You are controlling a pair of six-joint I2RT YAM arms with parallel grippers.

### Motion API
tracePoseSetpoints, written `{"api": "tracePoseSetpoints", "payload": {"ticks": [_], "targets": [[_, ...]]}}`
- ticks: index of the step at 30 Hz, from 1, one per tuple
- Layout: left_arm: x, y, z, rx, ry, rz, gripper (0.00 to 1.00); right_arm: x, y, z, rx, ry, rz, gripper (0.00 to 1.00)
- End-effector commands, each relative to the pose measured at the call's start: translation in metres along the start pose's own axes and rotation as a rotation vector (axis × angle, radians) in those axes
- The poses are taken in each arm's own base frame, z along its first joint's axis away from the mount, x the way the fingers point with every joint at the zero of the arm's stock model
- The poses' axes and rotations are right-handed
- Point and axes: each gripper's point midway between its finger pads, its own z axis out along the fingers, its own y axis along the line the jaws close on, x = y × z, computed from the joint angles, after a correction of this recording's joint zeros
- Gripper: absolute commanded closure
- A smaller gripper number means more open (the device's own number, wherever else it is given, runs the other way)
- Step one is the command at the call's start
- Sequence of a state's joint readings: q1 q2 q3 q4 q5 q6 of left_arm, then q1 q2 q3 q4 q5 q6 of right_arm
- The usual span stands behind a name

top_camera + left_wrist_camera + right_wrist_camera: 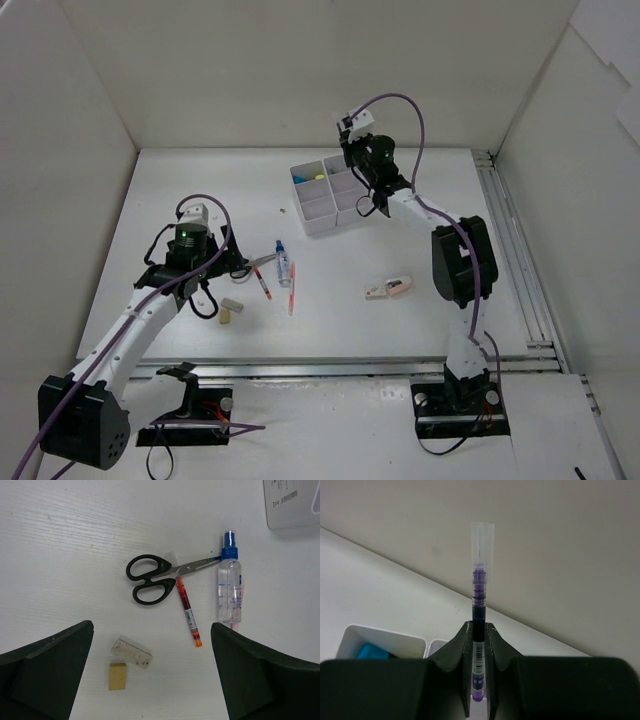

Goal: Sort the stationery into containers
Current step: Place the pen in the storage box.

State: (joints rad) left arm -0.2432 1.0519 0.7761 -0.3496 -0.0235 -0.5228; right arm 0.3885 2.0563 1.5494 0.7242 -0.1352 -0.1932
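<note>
Clamping right jaws hold a purple pen [479,592] — barcode label [478,660] illegible.

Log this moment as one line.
right claw: shut on purple pen, beside organiser | left claw: open, facing scissors, red pen, erasers

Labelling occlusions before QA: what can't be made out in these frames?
- Right wrist: organiser mostly hidden behind the right gripper; blue item inside cut off.
- Left wrist: scissors blade tips and most of a pink pen covered by the bottle.
- Top external: purple pen in the right gripper too small to see.
</note>
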Motion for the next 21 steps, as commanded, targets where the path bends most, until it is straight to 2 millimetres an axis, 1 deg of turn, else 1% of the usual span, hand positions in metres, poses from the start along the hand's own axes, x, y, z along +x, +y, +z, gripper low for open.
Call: {"api": "tracePoseSetpoints", "payload": {"ticks": [1,2,3,5,8,10,11,13,14,15,17,18,19,20,21], "targets": [[-0.039,-0.018,-0.008,0.049,-0.112,0.014,0.0,-0.072,-0.017,0.016,0.019,-0.245,0.01,1.0],[-0.039,-0.018,-0.007,0.047,-0.111,0.014,0.01,-0.059,-0.02,0.023,0.023,-0.232,0.018,1.0],[-0.04,-0.019,-0.008,0.05,-0.113,0.014,0.01,-0.064,-0.022,0.026,0.022,-0.254,0.015,1.0],[-0.039,-0.019,-0.006,0.049,-0.109,0.014,0.01,-0.054,-0.022,0.034,0.016,-0.259,0.032,1.0],[-0.039,-0.019,-0.004,0.047,-0.108,0.013,0.0,-0.045,-0.023,0.04,0.012,-0.268,0.058,1.0],[-0.039,-0.018,-0.004,0.04,-0.107,0.008,0.01,-0.036,-0.023,0.046,0.016,-0.277,0.067,1.0],[-0.037,-0.017,-0.004,0.038,-0.102,0.008,0.0,-0.024,-0.023,0.049,0.015,-0.265,0.083,1.0],[-0.037,-0.016,-0.003,0.032,-0.1,0.005,0.0,-0.021,-0.022,0.049,0.011,-0.276,0.099,1.0],[-0.036,-0.016,-0.004,0.033,-0.101,0.005,0.0,-0.018,-0.022,0.049,0.008,-0.282,0.114,0.99],[-0.036,-0.015,-0.004,0.029,-0.101,0.003,0.01,-0.011,-0.021,0.048,0.005,-0.271,0.117,0.98],[-0.036,-0.015,-0.005,0.03,-0.102,0.003,0.0,-0.007,-0.018,0.046,0.003,-0.272,0.125,0.97],[-0.035,-0.014,-0.005,0.028,-0.102,0.005,0.01,-0.001,-0.017,0.045,0.003,-0.261,0.128,0.96],[-0.035,-0.014,-0.005,0.028,-0.1,0.005,0.01,0.0,-0.018,0.044,0.003,-0.261,0.135,0.95],[-0.035,-0.014,-0.006,0.028,-0.102,0.003,0.01,0.005,-0.018,0.041,0.004,-0.253,0.137,0.95],[-0.035,-0.014,-0.006,0.028,-0.103,0.004,0.01,0.005,-0.015,0.04,-0.002,-0.25,0.139,0.94]]}}
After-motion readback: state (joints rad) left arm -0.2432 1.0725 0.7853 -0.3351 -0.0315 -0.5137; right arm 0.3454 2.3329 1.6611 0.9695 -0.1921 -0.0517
